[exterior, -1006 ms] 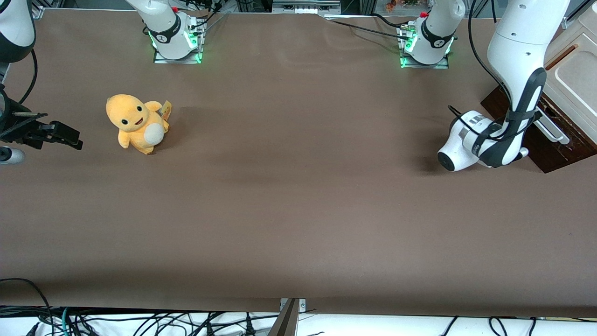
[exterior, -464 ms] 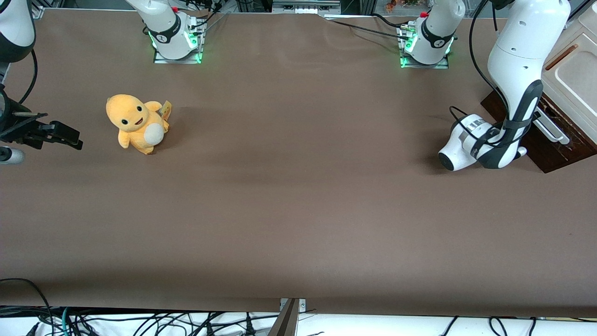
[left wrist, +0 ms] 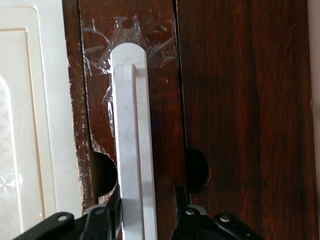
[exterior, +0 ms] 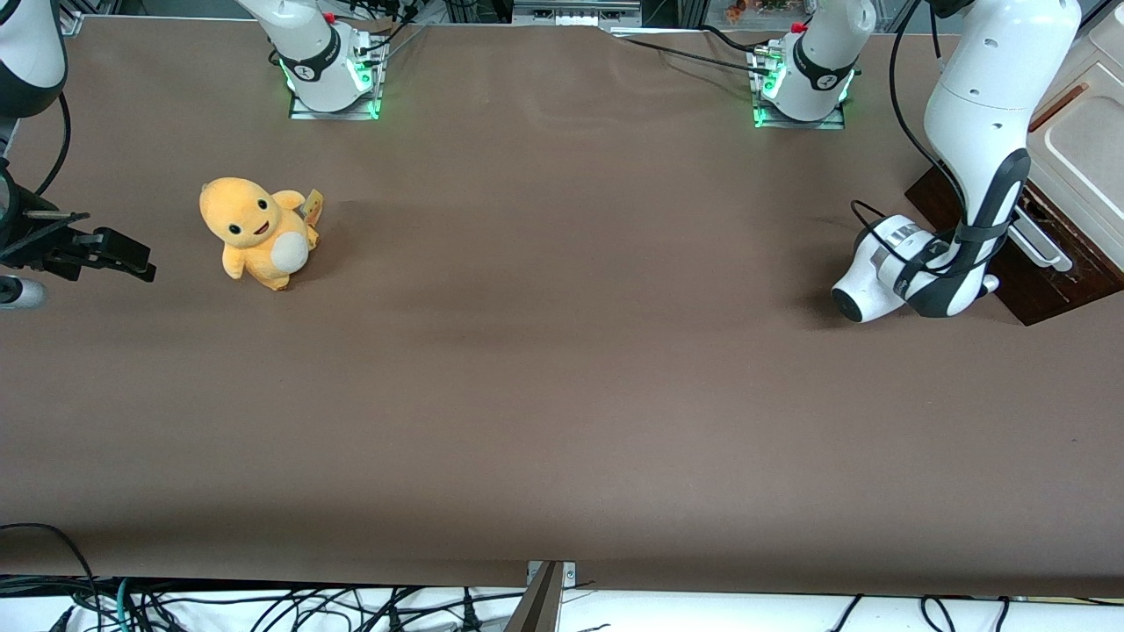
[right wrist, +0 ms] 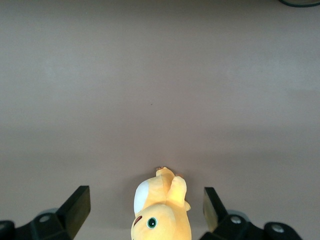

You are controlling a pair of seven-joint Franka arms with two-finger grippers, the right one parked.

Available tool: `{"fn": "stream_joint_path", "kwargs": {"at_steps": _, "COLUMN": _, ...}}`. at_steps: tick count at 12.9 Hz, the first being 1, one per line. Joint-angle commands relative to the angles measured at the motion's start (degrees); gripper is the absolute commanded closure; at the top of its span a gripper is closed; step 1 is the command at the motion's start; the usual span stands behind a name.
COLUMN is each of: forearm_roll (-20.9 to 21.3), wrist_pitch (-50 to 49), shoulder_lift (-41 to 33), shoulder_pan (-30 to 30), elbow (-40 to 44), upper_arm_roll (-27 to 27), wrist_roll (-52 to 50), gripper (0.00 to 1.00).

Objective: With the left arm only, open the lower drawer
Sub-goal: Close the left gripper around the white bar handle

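The lower drawer is the dark-brown wooden front at the working arm's end of the table, under a cream cabinet. Its silver-white bar handle runs along the front. The left arm bends down over it, and its wrist hides the gripper in the front view. In the left wrist view the gripper is open and straddles the bar handle. One finger lies against the bar; the other finger stands a little apart over the dark drawer front. None of the drawer's inside shows.
A cream cabinet panel with an orange-brown slot sits above the drawer. An orange plush toy stands on the brown table toward the parked arm's end. Two green-lit arm bases stand far from the front camera.
The left arm's wrist has shifted slightly toward the drawer front and the upper link has leaned a little with it. The drawer and the toy have not moved.
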Motion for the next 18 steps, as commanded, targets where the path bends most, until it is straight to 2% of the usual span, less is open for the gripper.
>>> {"fn": "stream_joint_path", "kwargs": {"at_steps": 1, "forearm_roll": 1.70, "wrist_pitch": -0.07, "shoulder_lift": -1.32, "shoulder_pan": 0.58, "elbow": -0.03, "upper_arm_roll": -0.32, "wrist_roll": 0.38, "gripper": 0.59}}
{"fn": "stream_joint_path", "kwargs": {"at_steps": 4, "forearm_roll": 1.61, "wrist_pitch": -0.16, "shoulder_lift": -1.41, "shoulder_pan": 0.49, "elbow": 0.06, "upper_arm_roll": -0.32, "wrist_roll": 0.38, "gripper": 0.63}}
{"fn": "stream_joint_path", "kwargs": {"at_steps": 6, "forearm_roll": 1.35, "wrist_pitch": -0.25, "shoulder_lift": -1.76, "shoulder_pan": 0.49, "elbow": 0.15, "upper_arm_roll": -0.32, "wrist_roll": 0.47, "gripper": 0.70}}
{"fn": "stream_joint_path", "kwargs": {"at_steps": 7, "forearm_roll": 1.00, "wrist_pitch": -0.25, "shoulder_lift": -2.02, "shoulder_pan": 0.49, "elbow": 0.15, "upper_arm_roll": -0.32, "wrist_roll": 1.08, "gripper": 0.76}}
{"fn": "stream_joint_path", "kwargs": {"at_steps": 8, "forearm_roll": 0.74, "wrist_pitch": -0.33, "shoulder_lift": -2.20, "shoulder_pan": 0.49, "elbow": 0.15, "upper_arm_roll": -0.41, "wrist_roll": 2.04, "gripper": 0.86}}
{"fn": "stream_joint_path", "kwargs": {"at_steps": 18, "forearm_roll": 0.64, "wrist_pitch": -0.42, "shoulder_lift": -2.47, "shoulder_pan": -0.04, "elbow": 0.41, "upper_arm_roll": -0.58, "wrist_roll": 2.31, "gripper": 0.87}}
